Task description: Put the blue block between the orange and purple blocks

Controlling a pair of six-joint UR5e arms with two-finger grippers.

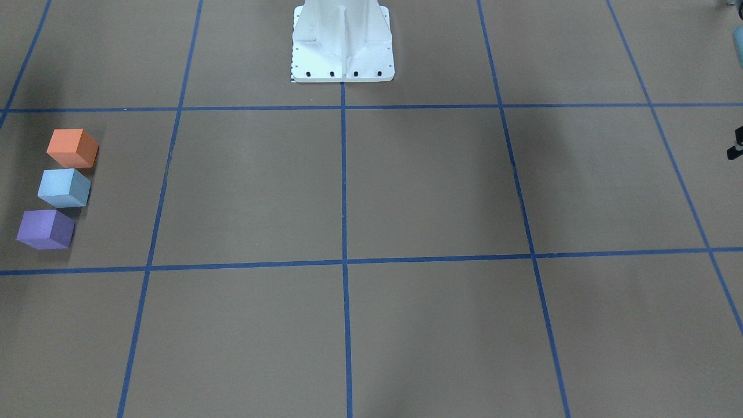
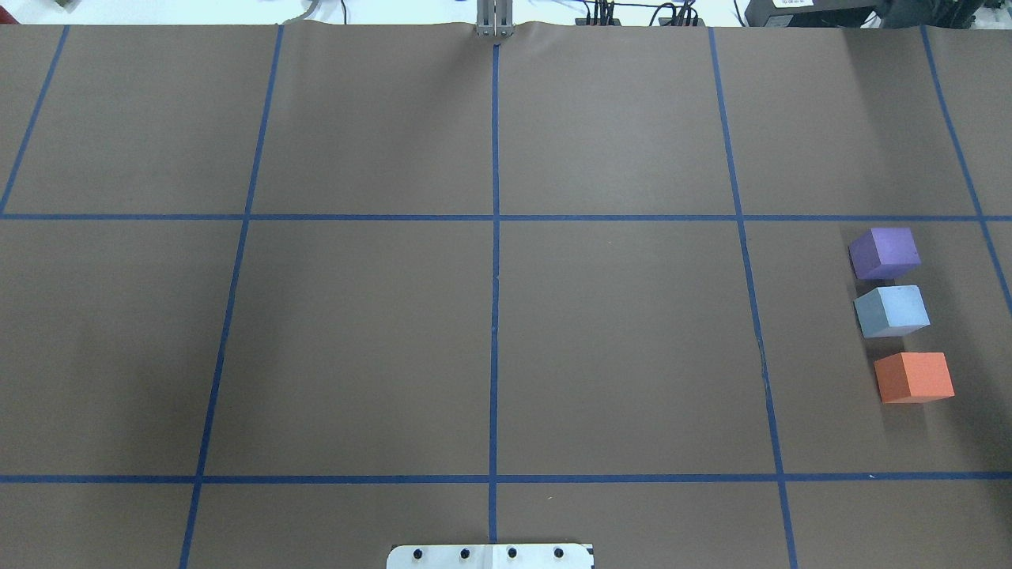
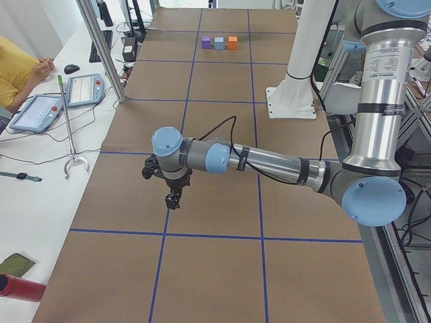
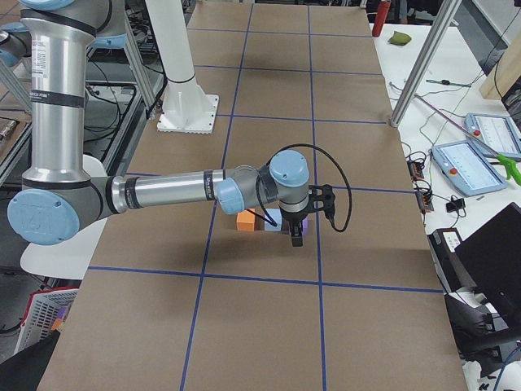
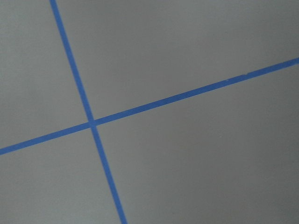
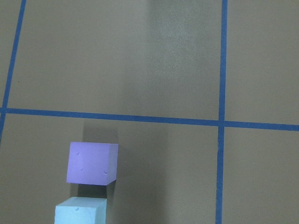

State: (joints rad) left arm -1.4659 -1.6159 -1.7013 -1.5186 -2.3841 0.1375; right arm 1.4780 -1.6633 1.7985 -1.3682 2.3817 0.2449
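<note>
Cubes stand in one short row near the bench's right end, about midway between the robot's edge and the operators' edge. The pale blue foam cube (image 2: 892, 310) sits in the middle of that row. The orange foam cube (image 2: 913, 377) is on its robot-edge side and the purple foam cube (image 2: 885, 253) on its operators'-edge side. A thin strip of the brown paper-covered bench (image 2: 356, 340) shows between blue and orange. Blue and purple sit closer still, and whether they touch cannot be told. All three rest flat on the paper inside the same square of the blue tape grid (image 2: 495, 316), and the row drifts slightly towards the right end as it nears the robot's edge.

The right arm reaches out low over that end of the bench. The right gripper (image 4: 295, 239) points down and hangs beyond the purple cube, nearer the bench's right end, hiding part of it in the right-end view. Its wrist camera looks down on the purple cube and on the top of the blue one at the picture's bottom edge. No fingers show there, so I cannot tell whether they are apart or together.

The left arm stretches over the bench towards its left end. The left gripper (image 3: 172, 202) points down above a tape line with nothing under it but paper. I cannot tell how its fingers stand either.

The white metal pedestal base (image 1: 342, 40) is bolted at the middle of the robot's edge.
</note>
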